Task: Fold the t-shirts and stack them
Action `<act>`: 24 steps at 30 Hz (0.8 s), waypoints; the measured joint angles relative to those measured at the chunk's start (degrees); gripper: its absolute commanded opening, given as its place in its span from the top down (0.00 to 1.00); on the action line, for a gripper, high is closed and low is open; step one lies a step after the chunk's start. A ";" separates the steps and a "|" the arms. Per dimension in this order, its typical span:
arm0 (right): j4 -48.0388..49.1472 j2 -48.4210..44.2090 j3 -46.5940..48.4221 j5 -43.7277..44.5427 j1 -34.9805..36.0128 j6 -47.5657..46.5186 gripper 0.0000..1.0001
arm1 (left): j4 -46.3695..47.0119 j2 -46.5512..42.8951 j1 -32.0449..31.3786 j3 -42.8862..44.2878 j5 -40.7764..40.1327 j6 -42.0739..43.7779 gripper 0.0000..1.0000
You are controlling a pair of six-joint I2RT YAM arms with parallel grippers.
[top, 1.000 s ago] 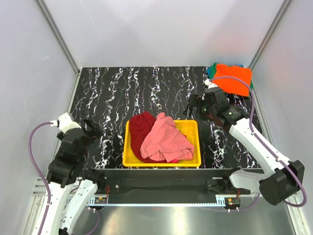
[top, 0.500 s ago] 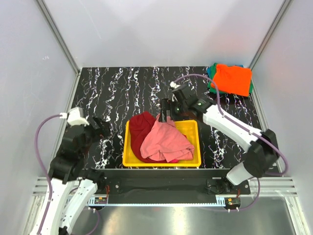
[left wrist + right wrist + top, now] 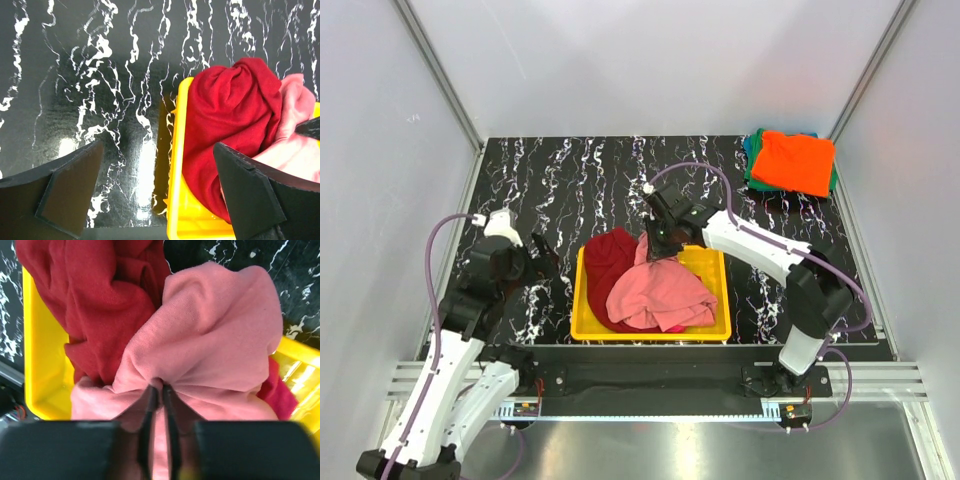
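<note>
A pink t-shirt [image 3: 665,288] and a dark red t-shirt [image 3: 609,262] lie crumpled in a yellow bin [image 3: 725,296]. My right gripper [image 3: 660,247] reaches into the bin's far side and is shut on a pinched fold of the pink t-shirt [image 3: 215,345], the fabric bunched between its fingertips [image 3: 152,392]. The dark red t-shirt [image 3: 107,300] lies beside it. My left gripper [image 3: 542,252] hovers open just left of the bin; between its jaws I see the bin's left rim [image 3: 176,165] and the dark red t-shirt [image 3: 230,110]. Folded orange and green t-shirts [image 3: 795,160] are stacked at the far right corner.
The black marbled table [image 3: 580,185] stretches behind and to the left of the bin. Grey walls enclose the table on three sides. The right arm [image 3: 770,250] spans from the near right over the table to the bin.
My right gripper swung left from near the orange stack to the bin, came down and shut on the pink t-shirt. My left gripper moved right toward the bin, staying open.
</note>
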 measured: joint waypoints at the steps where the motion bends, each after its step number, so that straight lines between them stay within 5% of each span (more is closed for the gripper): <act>1: -0.37 -0.02 0.26 0.09 0.00 -0.20 1.00 | 0.02 0.66 0.00 0.00 0.39 0.07 0.01; 7: -7.56 -0.59 7.89 2.10 0.02 -1.79 1.00 | 0.00 5.51 0.00 0.02 2.49 0.46 0.05; 12: -16.04 -4.92 24.87 10.54 0.09 -5.29 1.00 | 0.85 13.03 0.00 0.33 4.72 0.37 0.13; 16: -15.69 -17.79 30.49 23.50 0.42 -7.26 1.00 | 1.97 19.54 0.00 0.31 6.80 0.09 0.19; 24: -6.47 -47.25 26.51 47.08 0.35 -11.58 1.00 | 6.03 28.33 -1.70 0.09 10.67 -1.84 0.32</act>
